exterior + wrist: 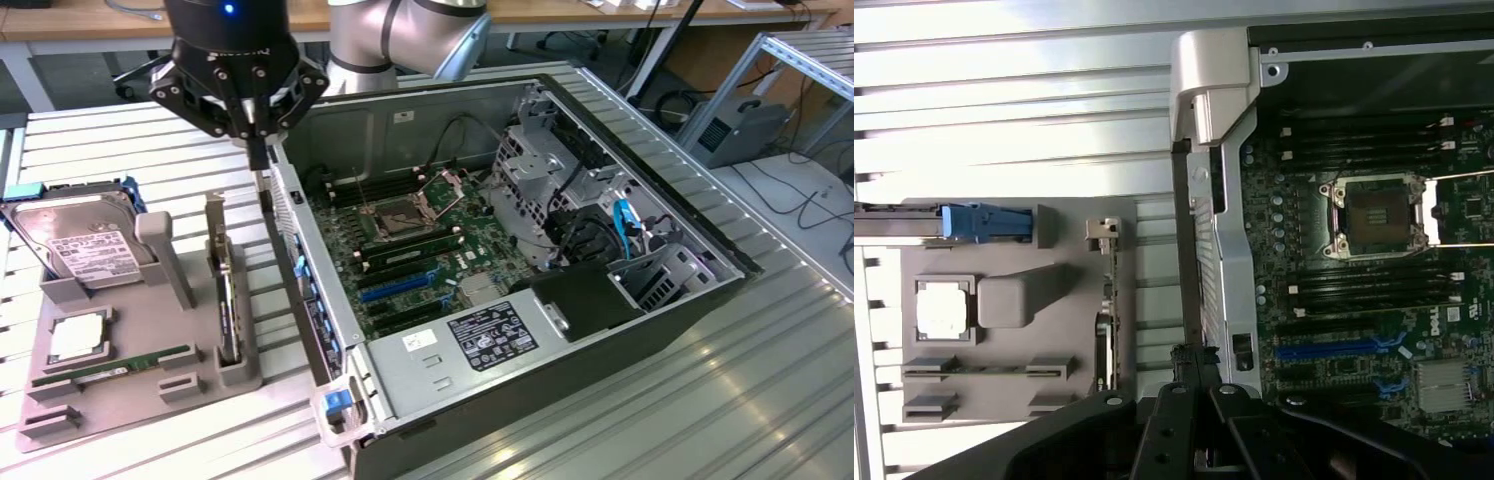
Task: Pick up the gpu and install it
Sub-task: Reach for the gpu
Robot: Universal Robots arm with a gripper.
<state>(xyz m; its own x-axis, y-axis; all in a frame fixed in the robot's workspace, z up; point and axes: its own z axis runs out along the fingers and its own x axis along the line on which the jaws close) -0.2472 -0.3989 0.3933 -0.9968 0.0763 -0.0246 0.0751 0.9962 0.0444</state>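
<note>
**On the gray holder: gpu (224,300) parked on edge**

One gpu stands upright in a gray holder (134,405) slot, thin, with a silver bracket at one end. One hard drive (80,245), one memory stick (114,368) and one processor (78,335) share the holder. One open computer case (534,420) stands beside it. The gripper (256,150) hovers over the case wall nearest the holder, fingers pressed together, holding nothing.

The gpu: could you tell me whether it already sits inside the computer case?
No, the gpu stands on edge in the gray holder beside the case.

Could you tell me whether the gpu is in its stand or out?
In: the gpu stands on edge in a slot of the grey stand.
</note>
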